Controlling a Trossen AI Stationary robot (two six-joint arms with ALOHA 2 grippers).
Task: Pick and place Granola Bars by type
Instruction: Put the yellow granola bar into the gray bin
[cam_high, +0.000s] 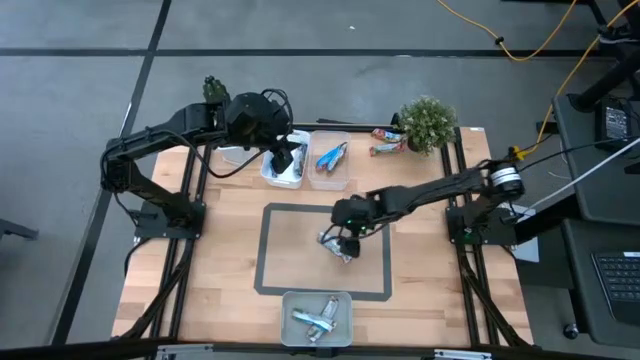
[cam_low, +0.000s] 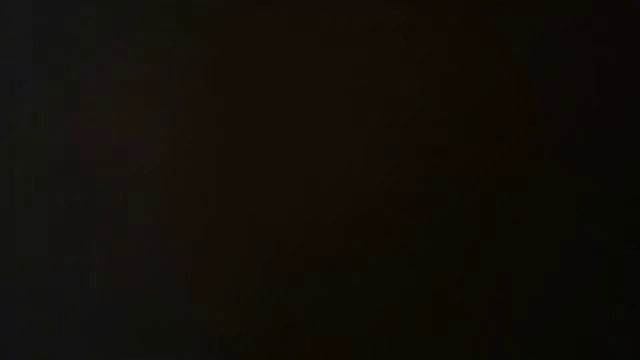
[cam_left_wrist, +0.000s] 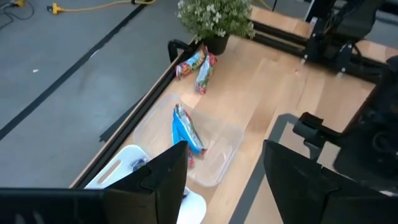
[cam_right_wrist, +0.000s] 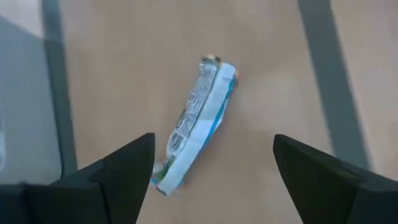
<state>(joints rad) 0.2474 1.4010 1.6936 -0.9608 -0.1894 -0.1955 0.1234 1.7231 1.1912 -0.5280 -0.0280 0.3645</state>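
Note:
A silver-white bar with a blue edge (cam_right_wrist: 196, 124) lies flat on the wood inside the grey taped rectangle (cam_high: 268, 250). My right gripper (cam_right_wrist: 211, 155) is open above it, one finger on each side, and appears apart from it; in the high view the gripper (cam_high: 345, 235) covers part of the bar (cam_high: 332, 243). My left gripper (cam_left_wrist: 224, 180) is open over the white tray (cam_left_wrist: 124, 165) at the far edge. Blue bars (cam_left_wrist: 186, 130) lie in the clear tray (cam_left_wrist: 224, 155) beside it. Two brown-red bars (cam_left_wrist: 199, 65) lie on the table by the plant. The low view is black.
A potted plant (cam_high: 428, 122) stands at the far right corner. A clear tray (cam_high: 317, 318) holding silver-white bars sits at the near edge. Black frame rails (cam_high: 195, 220) run along both sides. Bare wood lies left and right of the taped rectangle.

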